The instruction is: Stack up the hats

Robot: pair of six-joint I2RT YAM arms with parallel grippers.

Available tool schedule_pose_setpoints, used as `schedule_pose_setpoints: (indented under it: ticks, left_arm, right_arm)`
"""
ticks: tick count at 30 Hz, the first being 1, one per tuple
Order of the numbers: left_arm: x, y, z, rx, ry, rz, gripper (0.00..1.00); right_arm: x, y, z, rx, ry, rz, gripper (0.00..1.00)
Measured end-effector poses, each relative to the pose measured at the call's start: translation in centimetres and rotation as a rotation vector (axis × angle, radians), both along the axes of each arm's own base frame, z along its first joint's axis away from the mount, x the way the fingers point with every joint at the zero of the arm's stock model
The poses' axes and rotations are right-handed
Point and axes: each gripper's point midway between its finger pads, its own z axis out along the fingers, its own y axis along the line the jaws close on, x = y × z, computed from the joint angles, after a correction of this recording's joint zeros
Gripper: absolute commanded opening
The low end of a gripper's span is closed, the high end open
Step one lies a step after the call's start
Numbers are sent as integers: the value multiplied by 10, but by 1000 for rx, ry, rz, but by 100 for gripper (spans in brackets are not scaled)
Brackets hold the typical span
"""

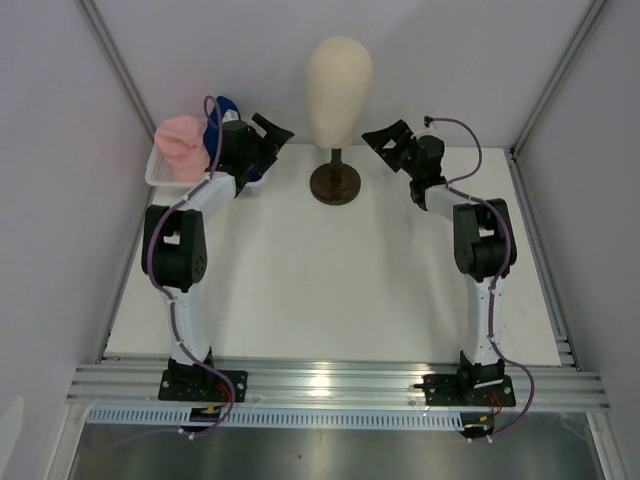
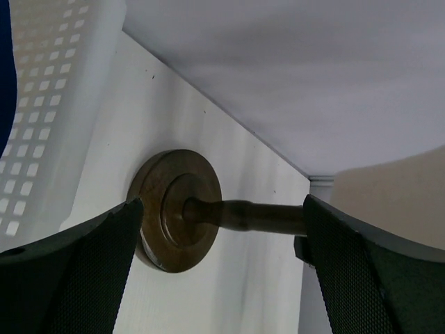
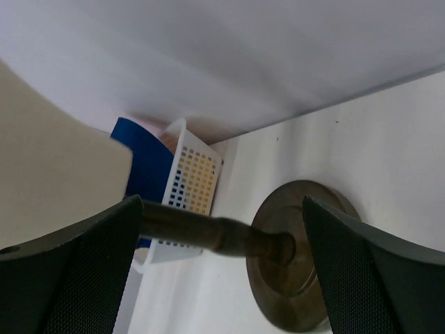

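Hats wait in a white plastic mesh basket (image 1: 160,172) at the far left corner of the table (image 1: 330,290). From above I can pick out only two: a pink hat (image 1: 180,143), soft and crumpled into a rounded lump, and a dark blue hat (image 1: 215,130) partly hidden behind my left arm. A yellowish tint showing through the mesh in my right wrist view may be a third; I cannot tell. No hat lies anywhere outside the basket, so by my reckoning the stacking has not begun and the whole job lies ahead.

My left claw (image 1: 278,133) hangs just beside the basket, spread wide and holding nothing. My right claw (image 1: 385,140) hangs on the other side of the mannequin head (image 1: 338,85), also spread wide and holding nothing. The two face each other across the head's stand (image 1: 335,184).

The head is a smooth, cream, egg-shaped form. Its stand is a dark, turned post on a round, stepped base with a dull sheen. My finger pads (image 2: 76,278) are black with a fine dimpled grain.
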Motion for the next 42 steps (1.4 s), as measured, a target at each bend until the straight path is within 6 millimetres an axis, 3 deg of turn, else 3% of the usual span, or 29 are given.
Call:
schedule_pose_setpoints:
  ticks: [4,10,15,19,31,38,42]
  left_arm:
    - [18,-6,-20,-66,37,24,97]
    - [42,-14,-39,-125,63,39,96]
    - [59,-30,-41,-182,45,30,93]
    - [67,-52,-45,-189,28,-8,93]
    - [72,-104,-64,-229,32,-123,93]
    - [61,-121,-68,-226,37,-183,92]
    - [47,-126,-81,-199,57,-200,93]
  right_arm:
    - [23,9,-21,68,27,10,99]
    - [41,19,-60,112,97,17,99]
    - [52,38,-62,147,80,66,99]
    - [48,55,-61,155,86,115,99]
    - [32,83,-57,182,105,192,99]
    - [30,85,-55,203,110,203,99]
    - [23,85,-69,200,137,215,99]
